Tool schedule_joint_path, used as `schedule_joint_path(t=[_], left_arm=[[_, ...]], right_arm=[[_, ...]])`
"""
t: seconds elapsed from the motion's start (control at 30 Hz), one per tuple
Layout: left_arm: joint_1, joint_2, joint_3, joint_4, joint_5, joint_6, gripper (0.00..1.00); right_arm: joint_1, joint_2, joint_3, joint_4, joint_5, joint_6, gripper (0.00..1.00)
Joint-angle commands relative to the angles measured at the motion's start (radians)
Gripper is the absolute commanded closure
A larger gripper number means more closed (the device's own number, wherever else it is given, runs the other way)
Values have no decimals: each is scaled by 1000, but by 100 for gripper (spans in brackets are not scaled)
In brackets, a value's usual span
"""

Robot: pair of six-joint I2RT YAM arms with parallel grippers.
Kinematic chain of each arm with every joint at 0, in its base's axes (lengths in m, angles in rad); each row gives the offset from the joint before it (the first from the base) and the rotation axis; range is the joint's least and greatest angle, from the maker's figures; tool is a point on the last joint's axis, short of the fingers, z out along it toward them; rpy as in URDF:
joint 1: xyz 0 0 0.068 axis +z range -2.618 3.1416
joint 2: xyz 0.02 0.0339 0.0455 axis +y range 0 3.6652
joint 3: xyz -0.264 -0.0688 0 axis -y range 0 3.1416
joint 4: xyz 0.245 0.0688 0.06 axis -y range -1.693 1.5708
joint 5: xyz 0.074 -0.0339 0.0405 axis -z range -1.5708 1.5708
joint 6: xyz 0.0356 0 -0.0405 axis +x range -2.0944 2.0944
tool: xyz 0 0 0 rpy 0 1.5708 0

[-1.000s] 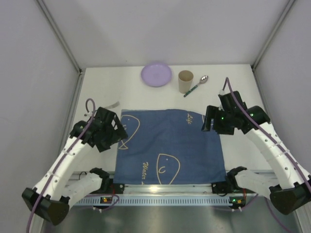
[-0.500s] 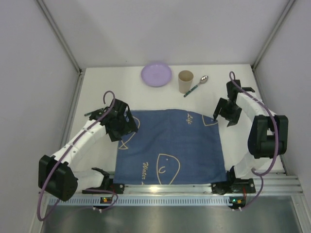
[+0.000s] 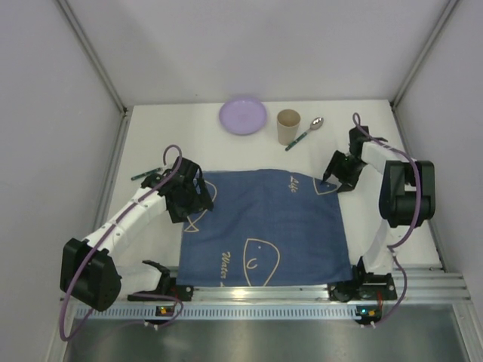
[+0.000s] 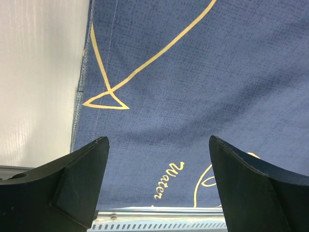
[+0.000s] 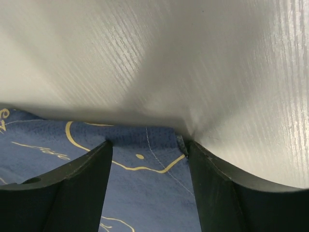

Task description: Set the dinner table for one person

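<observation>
The white dinner table (image 3: 162, 136) carries a blue cloth mat (image 3: 264, 226) with pale line drawings, lying flat in the middle. My left gripper (image 3: 189, 202) is open and empty over the mat's far left corner; the left wrist view shows its gripper (image 4: 158, 142) above the mat (image 4: 193, 72). My right gripper (image 3: 332, 179) is open and low at the mat's far right corner. In the right wrist view the gripper (image 5: 149, 145) straddles that corner of the mat (image 5: 145, 193). It holds nothing.
A purple plate (image 3: 243, 115), a tan cup (image 3: 288, 126) and a green-handled spoon (image 3: 306, 133) sit along the far edge. A green-handled utensil (image 3: 145, 175) lies left of the left gripper. The ribbed aluminium rail (image 3: 264, 309) runs along the near edge.
Both arms have stretched forward and lowered. The left gripper moved right onto the mat's far left corner; the right gripper came down at the far right corner. The mat has not shifted.
</observation>
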State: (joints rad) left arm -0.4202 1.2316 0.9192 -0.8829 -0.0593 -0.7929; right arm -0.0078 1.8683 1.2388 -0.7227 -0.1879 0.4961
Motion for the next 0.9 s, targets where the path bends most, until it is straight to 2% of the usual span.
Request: schedule_joint_path(t=[0.0,0.1,0.13,0.2,0.23,0.33,0.47,0.6,0.7,0.83,0.87], left_arm=[[4,-6,15,-8,-23,29,11],[4,-11,20,-24,-30,32,11],[4,-11,21,-25,-28,34,11],[4,-6,27,-30,-28,34,11],[4,-4,29,-31,-27,35,11],[5,6,36,-30,-22,40,12],[3,29,37,-14,-8,38,13],[3,35,20,13,3,31,13],[3,40,6,35,13,27,14],[3,46,-5,51,32,20,14],[3,46,-6,53,35,18,14]], right_arm=[[-23,61,-1,111,-42,24,36],[-23,77,-21,164,-120,45,52],[-21,77,-27,193,-136,51,70],[-18,71,-39,219,-165,64,94],[-17,66,-41,230,-183,64,100],[-3,22,-35,232,-217,50,100],[77,-151,2,166,-190,-22,100],[212,-326,74,57,-11,-99,100],[284,-446,73,37,31,-103,100],[285,-488,7,48,91,-96,100],[284,-457,10,31,112,-103,95]])
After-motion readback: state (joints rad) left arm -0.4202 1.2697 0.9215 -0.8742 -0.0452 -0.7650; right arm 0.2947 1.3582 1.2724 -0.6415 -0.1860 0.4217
